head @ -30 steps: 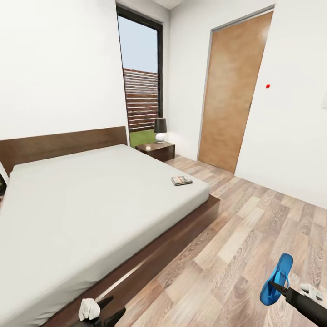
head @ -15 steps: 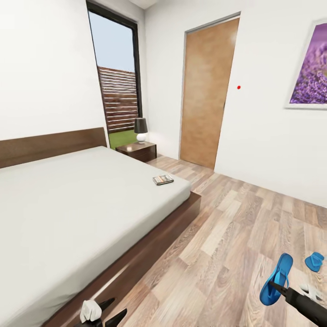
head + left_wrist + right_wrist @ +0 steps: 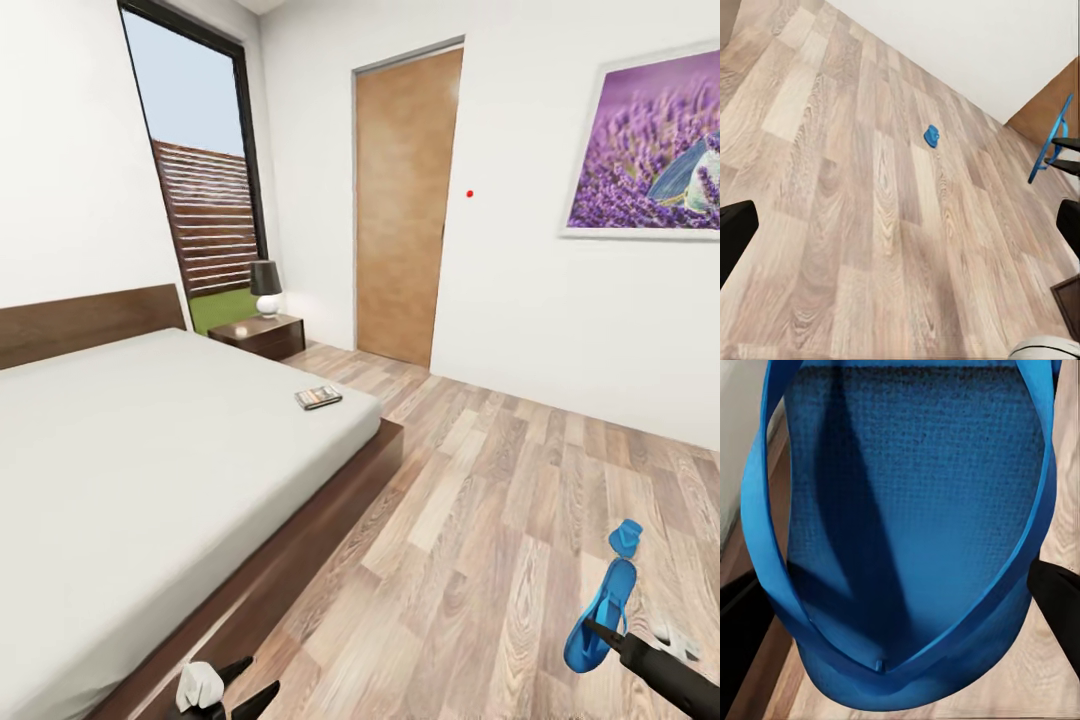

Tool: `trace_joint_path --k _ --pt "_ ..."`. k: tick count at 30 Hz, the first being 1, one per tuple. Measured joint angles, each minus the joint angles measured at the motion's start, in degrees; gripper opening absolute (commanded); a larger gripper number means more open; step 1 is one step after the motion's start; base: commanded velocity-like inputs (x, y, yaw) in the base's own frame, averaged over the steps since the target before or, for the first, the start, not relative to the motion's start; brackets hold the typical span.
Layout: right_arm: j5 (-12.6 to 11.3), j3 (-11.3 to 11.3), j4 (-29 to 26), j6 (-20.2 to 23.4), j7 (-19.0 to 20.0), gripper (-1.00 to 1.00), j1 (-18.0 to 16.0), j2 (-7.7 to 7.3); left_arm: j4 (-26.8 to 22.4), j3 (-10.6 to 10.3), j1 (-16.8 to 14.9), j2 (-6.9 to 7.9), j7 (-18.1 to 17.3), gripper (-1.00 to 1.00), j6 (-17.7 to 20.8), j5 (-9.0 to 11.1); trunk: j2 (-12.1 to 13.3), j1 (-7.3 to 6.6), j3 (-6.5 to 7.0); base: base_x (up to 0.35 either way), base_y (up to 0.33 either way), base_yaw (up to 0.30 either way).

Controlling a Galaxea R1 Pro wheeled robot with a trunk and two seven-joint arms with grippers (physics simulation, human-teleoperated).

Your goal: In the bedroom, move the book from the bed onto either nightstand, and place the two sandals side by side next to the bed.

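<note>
- Right gripper (image 3: pixel 597 632) low at the right of the head view, clamped on one blue sandal (image 3: pixel 599 615); sandal stands nearly upright on its long axis, one end up, the other down at the fingers.
- Right wrist view: held sandal's textured sole (image 3: pixel 915 510) very close, both thin straps meeting at the toe post; dark finger (image 3: pixel 1057 600) at the sandal's edge.
- Left gripper (image 3: pixel 245 685) low near the bed frame, fingers spread wide, holding nothing; left wrist view has its black fingers (image 3: pixel 735 236) at the frame edges over bare floor.
- Second sandal (image 3: pixel 626 537) lies flat on the floor (image 3: pixel 480 520), just beyond the held one, well apart from the bed (image 3: pixel 150 460); also seen in the left wrist view (image 3: pixel 932 136).
- Book (image 3: pixel 318 397) flat on the mattress near the far corner on the floor side; cover writing too small to read.
- Nightstand (image 3: pixel 258 335) beside the headboard under the window (image 3: pixel 195 180), lamp (image 3: pixel 266 288) on top.
- Wide open floor between the bed's side rail and the wall with the door (image 3: pixel 405 210) and purple flower picture (image 3: pixel 650 145).
</note>
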Motion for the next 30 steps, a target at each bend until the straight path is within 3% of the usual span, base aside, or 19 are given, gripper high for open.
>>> trace_joint_path --k 3,6,8,11,13,16,18,21,30 --pt "0.04 0.01 0.0 0.0 -0.17 -1.0 0.0 1.46 1.36 -0.04 0.0 -0.04 2.0 1.0 0.0 -0.04 0.0 0.0 0.0 0.0 0.0 -0.279" --pt "-0.02 -0.12 0.0 0.0 -0.22 -1.0 -0.01 2.04 2.88 -0.1 0.0 -0.59 7.65 1.0 -0.5 -0.98 0.0 0.0 0.0 0.0 0.0 -0.279" --pt "0.0 -0.13 0.03 0.0 -0.26 -1.0 -0.01 2.18 4.64 -0.13 -0.08 -1.75 12.95 1.0 -2.3 -3.67 0.0 0.0 0.0 0.0 0.0 -0.274" --pt "0.08 -0.01 0.08 0.0 -0.31 -1.0 -0.01 2.63 8.27 -0.16 -0.27 -4.51 16.83 1.0 -5.05 -8.93 0.0 0.0 0.0 0.0 0.0 -0.262" --pt "0.25 0.33 0.08 -0.01 -0.38 -1.0 0.02 5.93 10.79 -0.18 -0.5 -6.37 18.08 1.0 -6.33 -13.68 0.0 0.0 0.0 0.0 0.0 -0.259" --pt "0.52 0.41 0.06 0.0 -4.09 -1.0 0.38 10.77 12.05 -0.18 -0.58 -7.51 18.83 1.0 -6.84 -17.43 0.0 0.0 0.0 0.0 0.0 -0.271" --pt "1.89 0.29 0.06 0.01 -9.9 -1.0 0.72 12.4 12.34 -0.19 -0.6 -8.1 19.17 1.0 -6.89 -18.29 0.0 0.0 0.0 0.0 0.0 -0.279" --pt "5.35 0.01 0.02 0.01 -16.72 -1.0 0.9 13.45 12.49 -0.24 -0.6 -8.59 19.48 1.0 -6.96 -18.75 0.0 0.0 0.0 0.0 0.0 -0.232" --pt "6.74 -0.15 0.01 0.01 -18.56 -1.0 0.95 13.61 12.54 -0.28 -0.61 -8.71 19.56 1.0 -7.01 -18.89 0.0 0.0 0.0 0.0 0.0 -0.256"
